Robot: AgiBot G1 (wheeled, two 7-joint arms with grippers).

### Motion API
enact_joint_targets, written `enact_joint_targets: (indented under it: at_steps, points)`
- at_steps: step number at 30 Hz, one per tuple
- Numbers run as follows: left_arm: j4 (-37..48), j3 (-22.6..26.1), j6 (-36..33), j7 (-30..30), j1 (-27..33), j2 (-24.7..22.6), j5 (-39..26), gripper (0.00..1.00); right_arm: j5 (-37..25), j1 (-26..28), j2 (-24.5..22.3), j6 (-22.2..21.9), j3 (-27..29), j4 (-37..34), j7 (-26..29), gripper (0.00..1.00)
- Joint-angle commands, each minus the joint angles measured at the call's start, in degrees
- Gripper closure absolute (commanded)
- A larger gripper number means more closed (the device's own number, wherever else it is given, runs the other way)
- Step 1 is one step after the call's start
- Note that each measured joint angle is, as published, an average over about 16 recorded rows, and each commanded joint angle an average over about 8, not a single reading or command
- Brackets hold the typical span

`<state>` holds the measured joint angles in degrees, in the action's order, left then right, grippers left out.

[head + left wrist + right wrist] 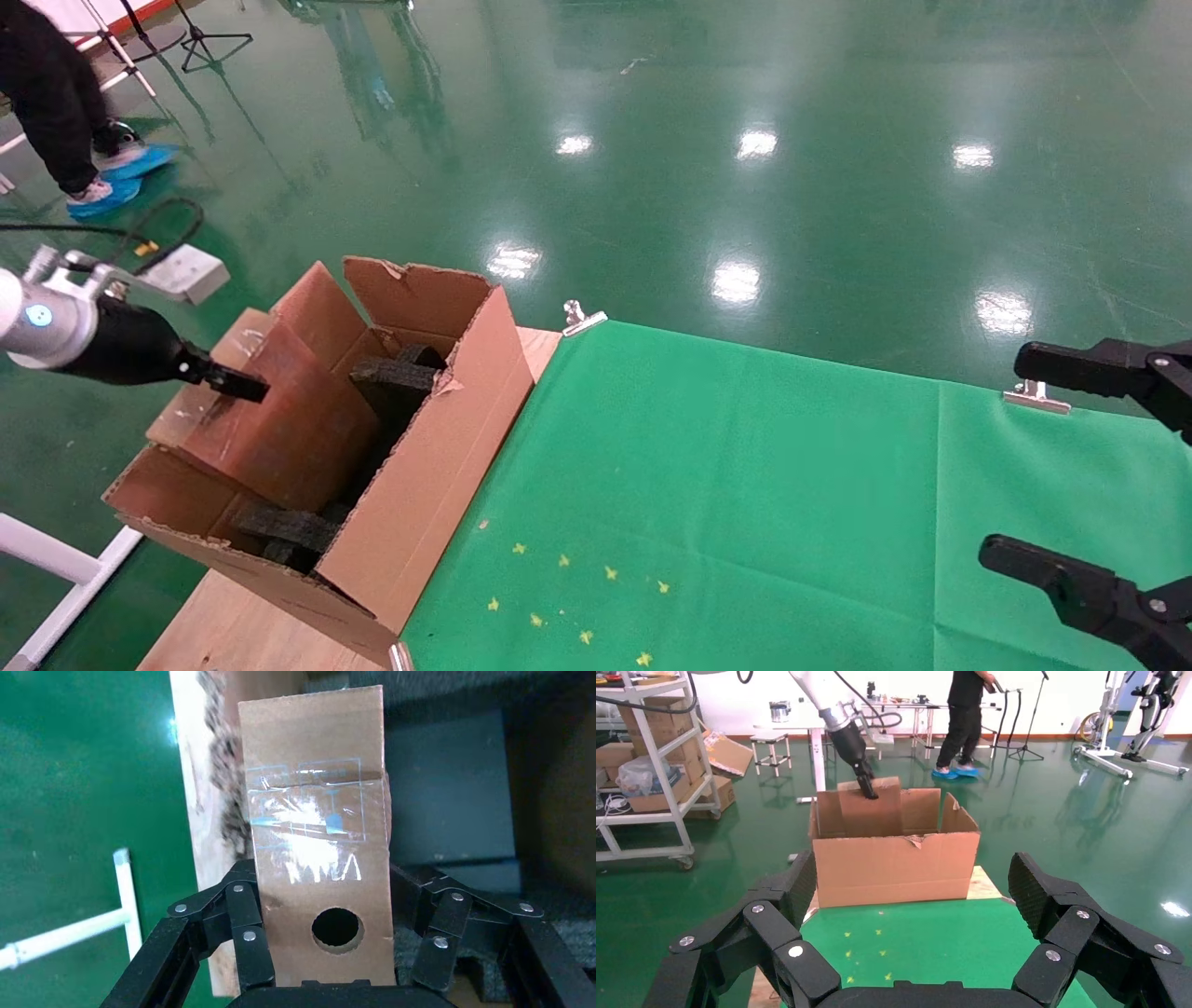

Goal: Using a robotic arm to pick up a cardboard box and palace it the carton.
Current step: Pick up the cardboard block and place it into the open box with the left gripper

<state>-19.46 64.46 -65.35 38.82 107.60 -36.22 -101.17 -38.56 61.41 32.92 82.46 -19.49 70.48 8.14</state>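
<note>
1. The left tool [233, 382] pinches one cardboard box [279, 419] by its top edge, holding it upright and half-lowered inside the one carton [438, 457], probably so it slides between the black foam blocks [391, 377]; several show.
2. The right tool [1071, 475] hovers spread above the table's green cloth [745, 485], idle.

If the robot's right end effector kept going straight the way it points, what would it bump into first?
Probably the carton. The open right end effector points across the green cloth at the carton's near wall, with nothing seen between, though depth is hard to judge.
</note>
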Motion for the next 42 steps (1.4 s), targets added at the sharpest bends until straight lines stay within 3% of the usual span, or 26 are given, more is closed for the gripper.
enact_joint_targets:
  at_steps: [1,13,14,21,22,42]
  points:
    - [2.47,0.17,0.41,-1.11,-0.32,-1.08,-0.14,1.00,0.00,0.00,0.00,0.00,0.00,0.00,0.00,0.00]
    - [12.67,0.77,3.16,-1.97,-2.82,-6.83,-0.64,1.00,0.00,0.00,0.00,0.00,0.00,0.00,0.00,0.00]
    - [13.21,0.81,3.38,-1.88,-2.92,-7.19,-0.70,0.95,0.00,0.00,0.00,0.00,0.00,0.00,0.00,0.00]
    - [15.76,0.97,4.49,-1.59,-3.25,-8.89,-0.92,0.07,0.01,-0.01,-0.01,-0.01,0.00,-0.01,0.00,0.00]
    - [15.90,0.98,4.57,-1.59,-3.26,-8.98,-0.93,0.00,0.01,-0.01,-0.01,-0.02,0.00,-0.01,0.00,0.00]
    - [15.25,1.06,3.86,-1.58,-3.22,-8.47,-1.21,0.00,0.01,-0.01,-0.01,-0.02,0.01,-0.02,0.00,0.00]
